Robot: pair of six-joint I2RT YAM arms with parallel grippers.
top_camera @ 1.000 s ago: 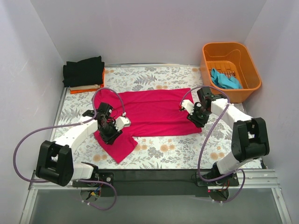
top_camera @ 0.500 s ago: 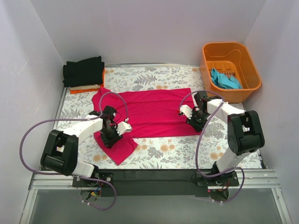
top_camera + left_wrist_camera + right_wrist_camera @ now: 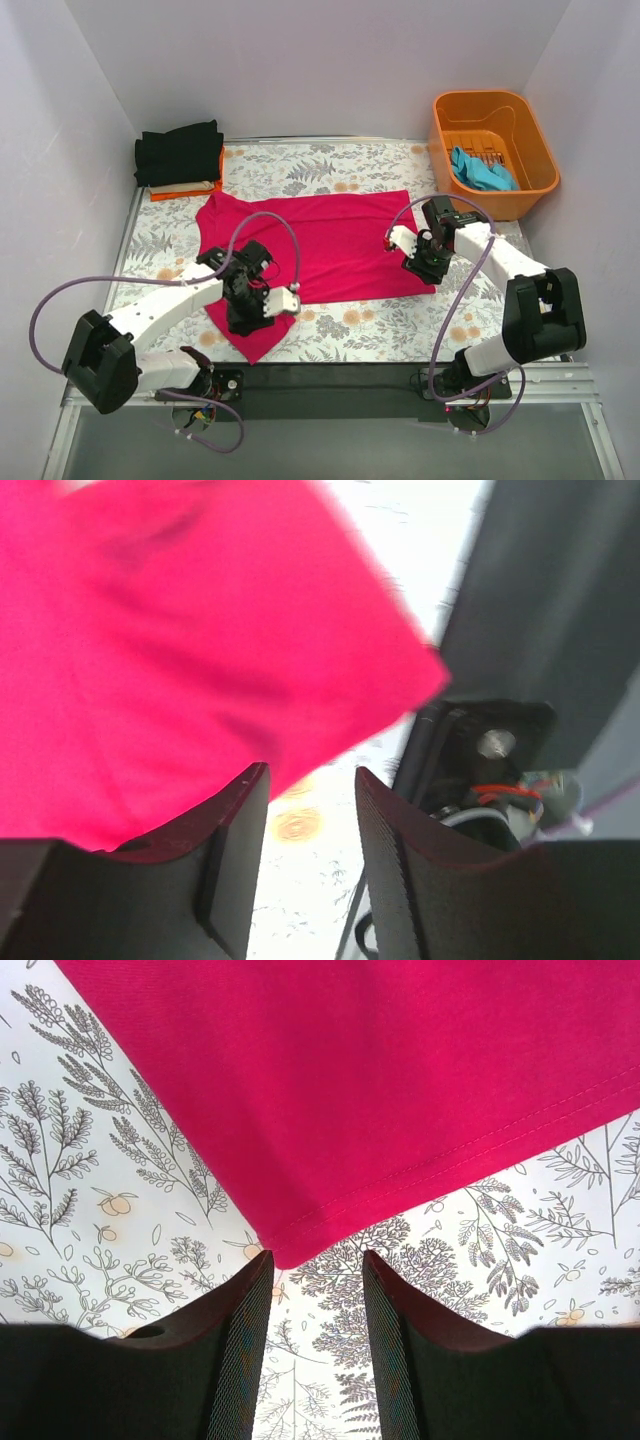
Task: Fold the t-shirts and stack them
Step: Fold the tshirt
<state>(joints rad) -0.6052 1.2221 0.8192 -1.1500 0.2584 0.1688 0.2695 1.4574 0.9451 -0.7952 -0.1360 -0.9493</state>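
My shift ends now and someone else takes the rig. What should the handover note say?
Left gripper: open, empty, at the near-left sleeve of the magenta t-shirt.
Right gripper: open, empty, just short of that shirt's near-right hem corner.
The magenta t-shirt lies mid-table, folded in half lengthwise. The teal t-shirt is bunched in the orange basket. The folded stack, black on top, sits at the far-left corner.
Done: that stack.
Left: finish folding the magenta shirt and stack it, then do the teal one.

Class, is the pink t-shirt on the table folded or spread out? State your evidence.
Partly folded: the pink t-shirt lies folded in half lengthwise across the table, with sleeve sticking out only at the near left.
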